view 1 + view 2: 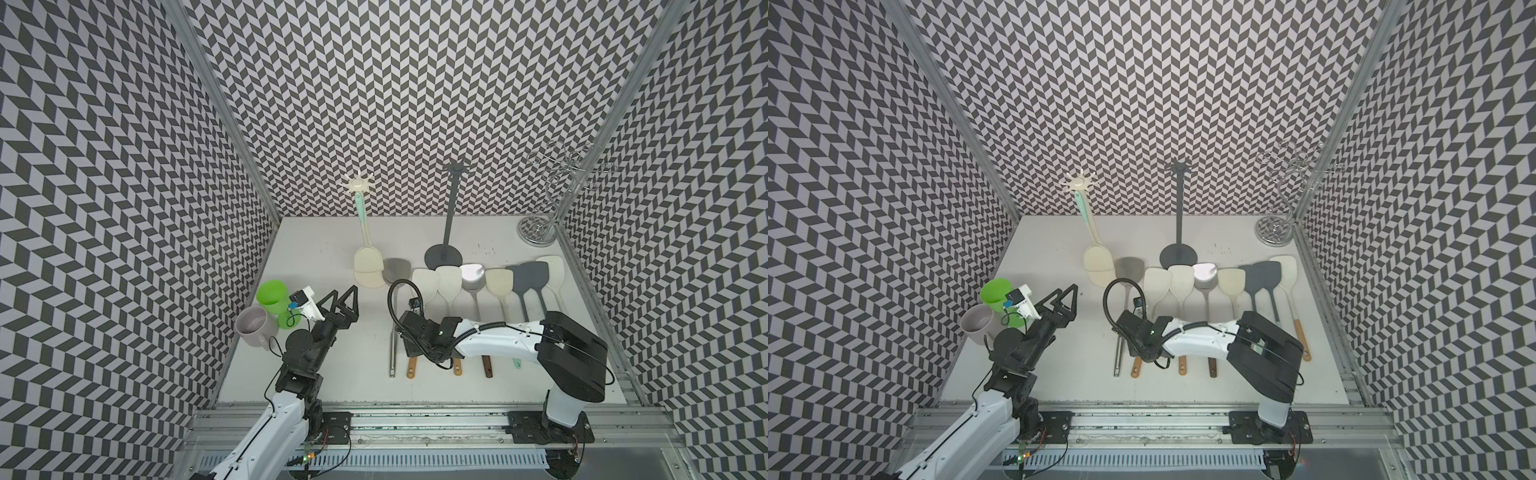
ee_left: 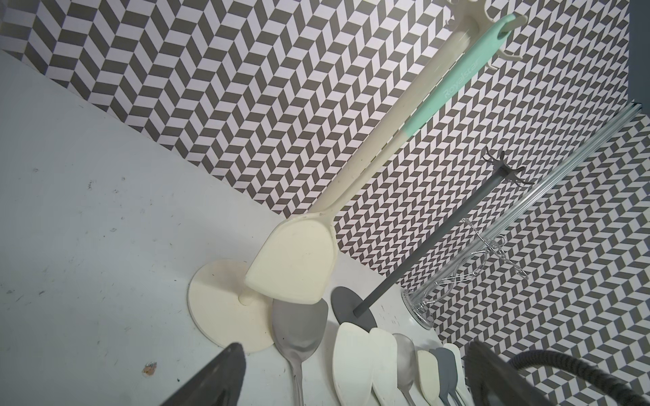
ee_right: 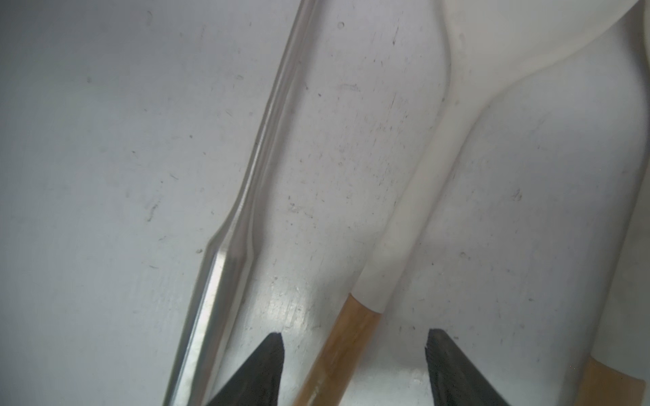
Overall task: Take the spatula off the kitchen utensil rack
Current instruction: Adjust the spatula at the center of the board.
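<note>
Evidently aiming the empty, wide-spread left gripper [image 1: 344, 289] at the spatula [image 1: 368, 262] hooked on the far rack [image 1: 356, 185], with right gripper [image 3: 355, 334] unclenched astride a laid wooden handle [image 3: 355, 316].

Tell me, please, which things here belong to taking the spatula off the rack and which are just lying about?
Job: cream rack; hanging spatula; open left gripper; open right gripper.
Lying about: laid-out row of spatulas; grey rack; wire stand; green cups; grey mug.

Grey-and-white chevron walls [image 1: 374, 104] round a scuffed white tabletop [image 1: 311, 257], aluminium rail [image 1: 415, 419] in front
</note>
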